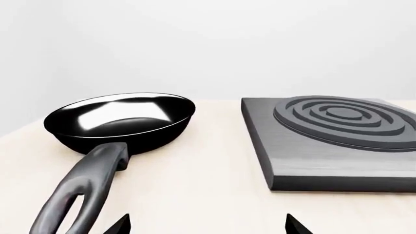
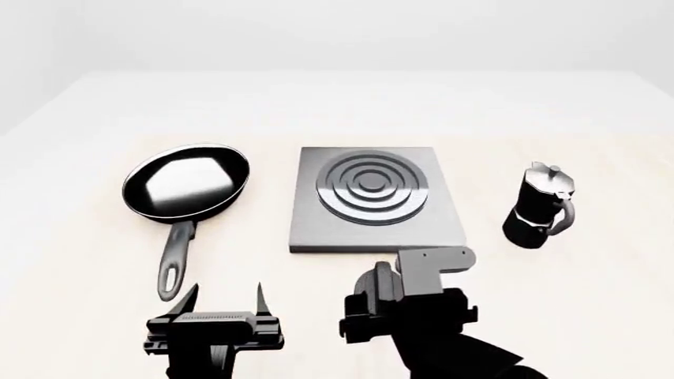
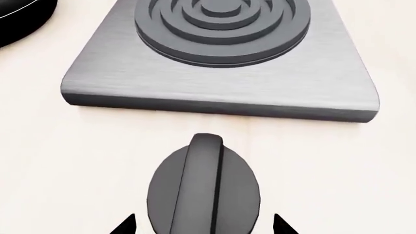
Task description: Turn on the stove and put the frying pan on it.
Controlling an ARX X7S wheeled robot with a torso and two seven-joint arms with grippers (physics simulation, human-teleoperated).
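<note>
Right under the wide-apart right end effector (image 3: 202, 225) sits the knob (image 3: 202, 187), not gripped; the frying pan (image 2: 186, 182) waits beside the stove (image 2: 376, 199), ahead of the wide-apart left end effector (image 2: 224, 298).

**Stove in the middle, pan to its left, pot to its right**

On the tabletop (image 2: 84, 260), the stove (image 2: 374, 199) sits at the centre. The frying pan (image 2: 186, 182) lies to its left, apart from it, with its handle (image 2: 175, 257) pointing back toward the robot. A moka pot (image 2: 539, 207) stands upright to the stove's right, well apart. The knob (image 3: 202, 187) lies on the tabletop just in front of the stove's near edge, not touching it, under the right gripper (image 2: 364, 304). The left gripper (image 2: 226, 298) sits just beside the handle's end.
</note>
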